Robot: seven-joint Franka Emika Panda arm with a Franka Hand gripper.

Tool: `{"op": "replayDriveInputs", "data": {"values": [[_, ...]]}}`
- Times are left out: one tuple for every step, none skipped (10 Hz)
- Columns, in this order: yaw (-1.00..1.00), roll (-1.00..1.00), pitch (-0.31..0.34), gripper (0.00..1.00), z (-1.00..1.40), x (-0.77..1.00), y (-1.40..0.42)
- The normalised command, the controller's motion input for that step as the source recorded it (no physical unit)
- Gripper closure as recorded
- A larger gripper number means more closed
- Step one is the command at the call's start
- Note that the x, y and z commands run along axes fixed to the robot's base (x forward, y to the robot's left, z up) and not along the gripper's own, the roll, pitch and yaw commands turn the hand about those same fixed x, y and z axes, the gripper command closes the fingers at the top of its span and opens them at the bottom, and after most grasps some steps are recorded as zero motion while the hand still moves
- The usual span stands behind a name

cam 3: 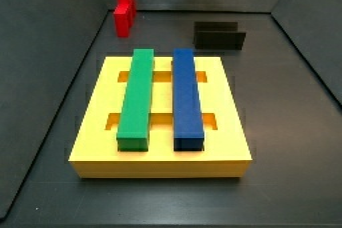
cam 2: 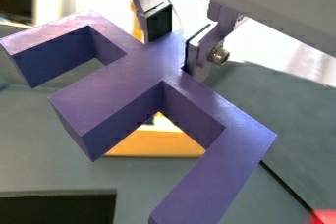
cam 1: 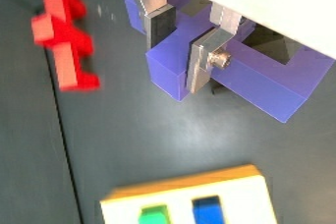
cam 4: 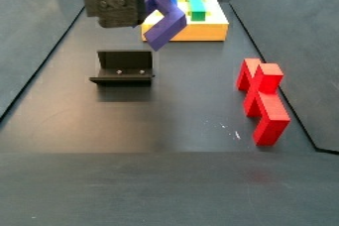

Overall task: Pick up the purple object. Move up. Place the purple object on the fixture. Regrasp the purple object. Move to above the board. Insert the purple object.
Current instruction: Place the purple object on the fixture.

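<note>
Purple object (cam 2: 144, 100) fills the wrist views, clamped at its middle tab between the gripper (cam 2: 184, 41) plates; in a side view it hangs tilted, well above the fixture (cam 4: 122, 68), with the board (cam 4: 212, 27) beyond; the fixture lies below it, slightly aside.

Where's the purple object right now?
The purple object is off the floor, clamped in the gripper, hanging tilted above the floor between the fixture and the board in a side view.
</note>
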Motion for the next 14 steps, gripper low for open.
{"op": "replayDriveInputs", "data": {"values": [[0.72, -0.38, 0.32, 1.0, 0.0, 0.18, -0.21], [0.72, -0.38, 0.329, 1.0, 0.0, 0.16, -0.21], [0.73, -0.37, 0.323, 1.0, 0.0, 0.14, -0.2], [0.73, -0.37, 0.323, 1.0, 0.0, 0.14, -0.2], [0.75, -0.35, 0.3, 1.0, 0.0, 0.11, -0.19], [0.78, -0.33, 0.263, 1.0, 0.0, 0.09, -0.18], [0.79, -0.32, 0.246, 1.0, 0.0, 0.09, -0.17], [0.8, -0.29, 0.214, 1.0, 0.0, 0.1, -0.17], [0.71, -0.25, 0.234, 1.0, 0.0, 0.19, -0.12], [0.7, -0.29, 0.254, 1.0, 0.0, 0.2, -0.12], [0.71, -0.33, 0.263, 1.0, 0.0, 0.18, -0.14], [0.71, -0.36, 0.28, 1.0, 0.0, 0.16, -0.15], [0.61, -0.15, 0.214, 1.0, 0.02, 0.37, -0.03], [0.5, -0.22, 0.177, 1.0, -0.03, 0.47, 0.0]]}}
